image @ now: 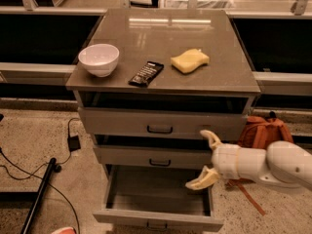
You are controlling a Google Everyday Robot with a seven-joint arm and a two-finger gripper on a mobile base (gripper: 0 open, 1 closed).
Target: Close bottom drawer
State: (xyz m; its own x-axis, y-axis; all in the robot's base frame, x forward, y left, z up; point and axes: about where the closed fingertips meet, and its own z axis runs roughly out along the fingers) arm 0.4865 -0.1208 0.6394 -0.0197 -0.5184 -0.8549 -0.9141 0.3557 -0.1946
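The bottom drawer (158,217) is pulled far out of the grey cabinet, its wide shallow box empty and its low front panel at the bottom edge of the view. My gripper (202,160) comes in from the right on a white arm. It hangs in front of the cabinet's right side, level with the middle drawer (156,157), over the open drawer's right rear corner. Its two pale fingers are spread apart, one up and one down, holding nothing.
On the cabinet top (224,77) lie a white bowl (99,59), a dark snack bar (146,73) and a yellow sponge (190,61). The top drawer (161,123) stands slightly out. An orange backpack (261,133) sits on the floor at the right. Black cables (29,177) lie at the left.
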